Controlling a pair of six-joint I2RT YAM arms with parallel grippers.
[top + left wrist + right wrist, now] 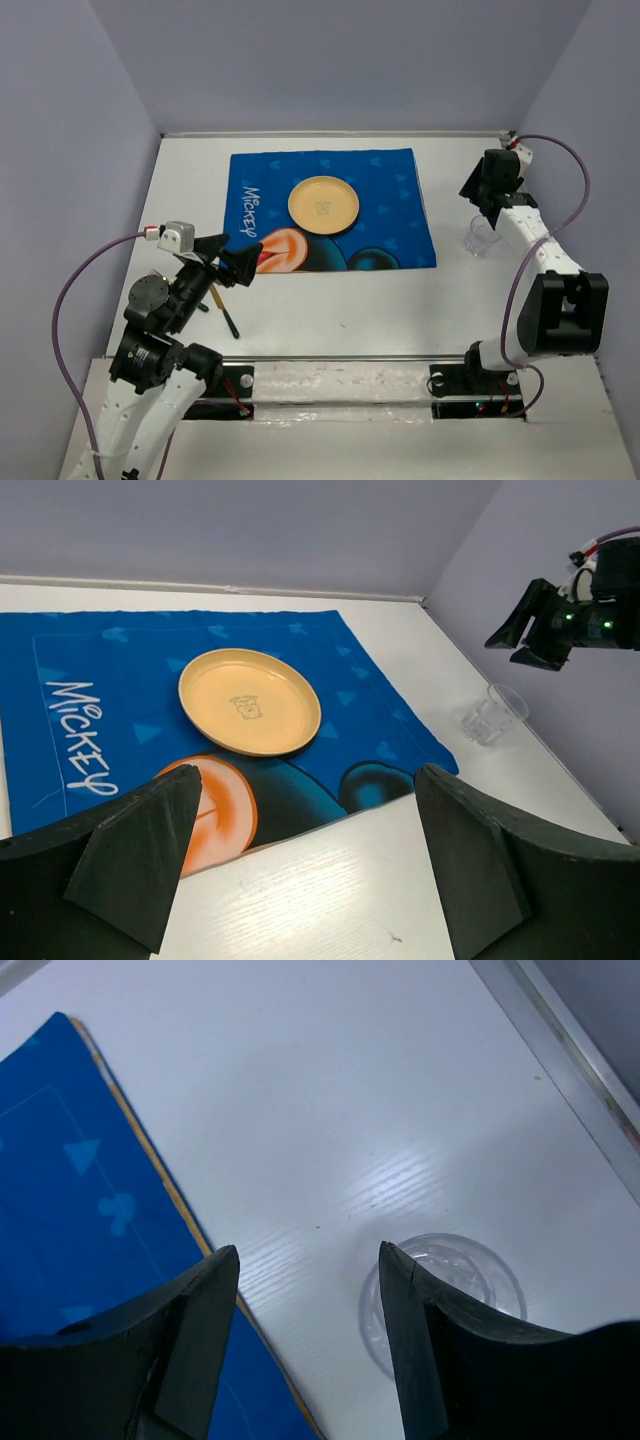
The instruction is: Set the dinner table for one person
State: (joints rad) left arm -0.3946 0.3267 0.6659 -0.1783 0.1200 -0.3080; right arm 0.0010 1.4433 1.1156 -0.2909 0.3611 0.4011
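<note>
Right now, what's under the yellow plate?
The yellow plate sits on the blue Mickey mat, which lies on the white table. The plate hides the patch of mat right beneath it, so that bit cannot be seen.

Plain pale lavender-grey walls [350,60] close in a large white matte table [330,300] at the back and both sides, a thin metal strip [330,133] running along its far edge, under soft, even light.

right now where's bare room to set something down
Bare table runs in front of the mat, and the mat is free either side of the plate. It is crowded front left by the utensil and right of the mat by the cup.
</note>
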